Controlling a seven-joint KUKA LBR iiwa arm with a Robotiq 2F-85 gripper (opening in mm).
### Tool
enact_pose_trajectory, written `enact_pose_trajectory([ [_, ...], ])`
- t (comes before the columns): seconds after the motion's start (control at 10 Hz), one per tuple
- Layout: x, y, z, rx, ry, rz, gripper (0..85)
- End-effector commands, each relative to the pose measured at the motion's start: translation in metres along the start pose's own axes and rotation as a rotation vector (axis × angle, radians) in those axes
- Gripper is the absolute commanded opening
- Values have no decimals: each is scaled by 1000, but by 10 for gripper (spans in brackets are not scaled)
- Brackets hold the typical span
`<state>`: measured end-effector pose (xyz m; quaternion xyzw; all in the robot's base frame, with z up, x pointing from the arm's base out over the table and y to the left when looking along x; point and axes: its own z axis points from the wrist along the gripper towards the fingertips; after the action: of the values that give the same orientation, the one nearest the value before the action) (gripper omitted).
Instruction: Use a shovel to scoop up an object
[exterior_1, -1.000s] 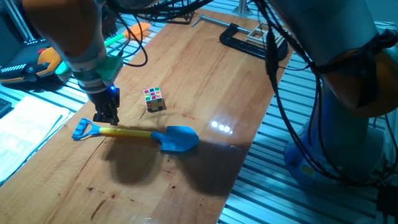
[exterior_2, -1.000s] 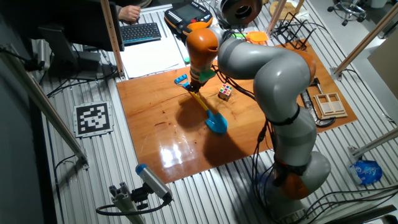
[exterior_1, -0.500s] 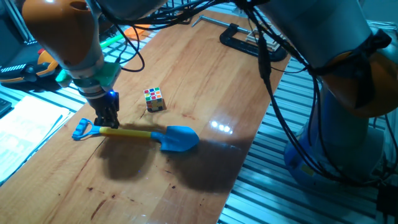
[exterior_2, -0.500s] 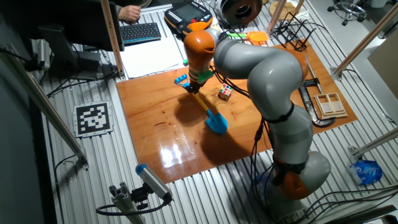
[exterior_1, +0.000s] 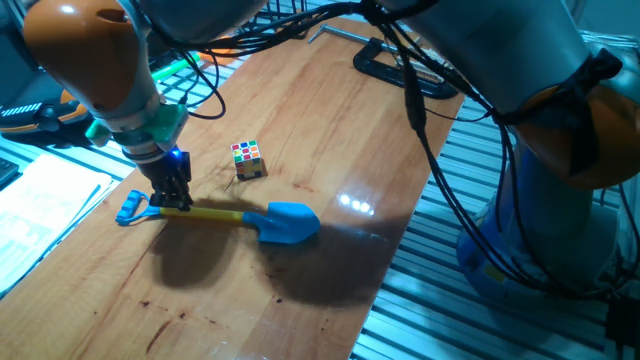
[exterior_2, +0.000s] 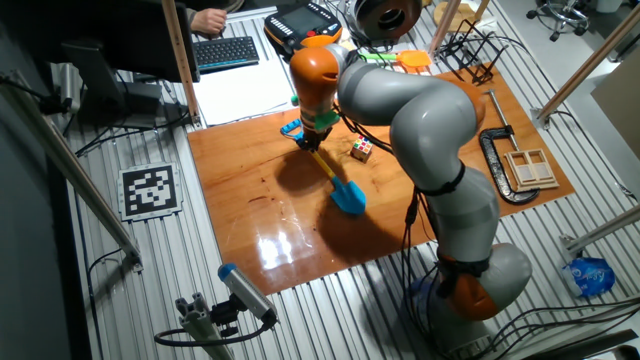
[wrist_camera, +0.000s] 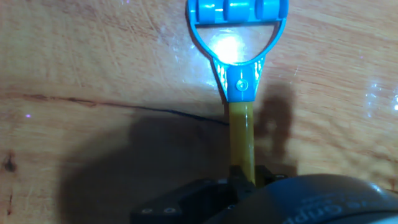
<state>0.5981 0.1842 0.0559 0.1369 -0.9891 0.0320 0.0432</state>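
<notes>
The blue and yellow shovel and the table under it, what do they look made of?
The shovel looks like moulded plastic: saturated blue and yellow, glossy, with a see-through shine on its handle loop. The table looks like varnished wood: visible grain, knots and a lamp reflection.

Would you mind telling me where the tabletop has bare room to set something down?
The near stretch below the shovel is bare wood, as is the wide middle between the puzzle cube and the black clamp. It is crowded where the end effector meets the yellow shaft.
</notes>
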Motion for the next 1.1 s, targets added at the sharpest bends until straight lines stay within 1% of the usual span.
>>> enact_pose_trajectory([
  [0.0, 0, 0, 0, -3, 5, 6, 340],
  [0.1, 0, 1, 2, -3, 3, 9, 340],
  [0.2, 1, 3, 7, -1, -4, 11, 340],
  [0.3, 0, 5, 12, -1, -2, 7, 340],
  [0.4, -1, 6, 14, -2, 13, 2, 340],
  [0.6, -4, 4, 17, 2, 30, -1, 340],
  [1.0, -8, 3, 24, -8, 35, 0, 340],
])
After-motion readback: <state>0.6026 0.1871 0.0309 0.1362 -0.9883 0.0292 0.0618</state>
